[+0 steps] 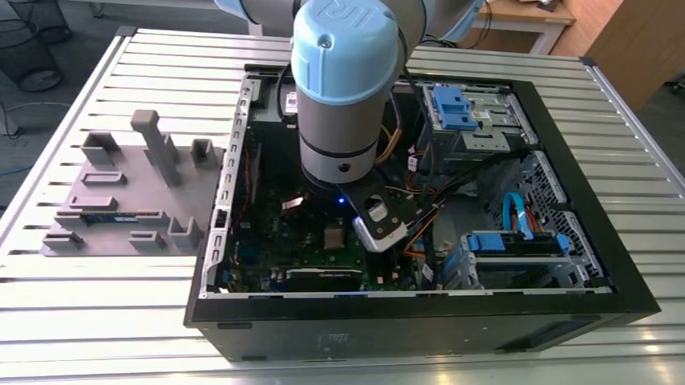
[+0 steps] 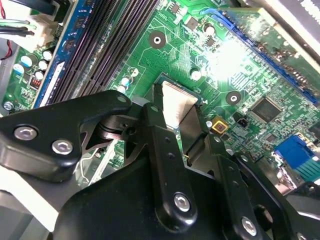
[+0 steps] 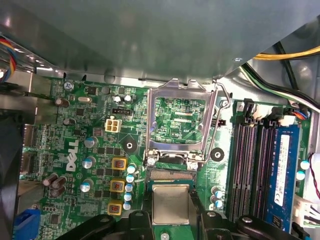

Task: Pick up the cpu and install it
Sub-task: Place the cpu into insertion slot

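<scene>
Holding one cpu at the open socket

Arm: one arm [image 1: 342, 96] reaches down into one open computer case [image 1: 428, 329] at the middle of the exterior view. The case lies on one slatted metal table [image 1: 160, 64].

Gripper: one gripper [image 2: 177, 117], with two black fingers [image 2: 157, 135]. The jaws are clamped on the cpu [image 2: 177, 102], one finger on each side of it.

Cpu: one, silver top showing in both wrist views [image 3: 171, 204]. It is inside the case, over the green motherboard [image 3: 75, 125], just beside the socket frame [image 3: 180, 87]. Whether it touches the socket beneath cannot be told.

Socket: one metal frame, swung open, with one wire lever [image 3: 220, 125] raised beside it.

Board: three yellow-rimmed square parts [image 3: 119, 163] stand in a line near the socket. A row of dark memory slots [image 3: 252, 170] runs on the other side.

Tray: one grey tray [image 1: 118, 192] sits on the table at the exterior view's left, well apart from the gripper. One memory stick [image 1: 107, 216] lies in it.
</scene>
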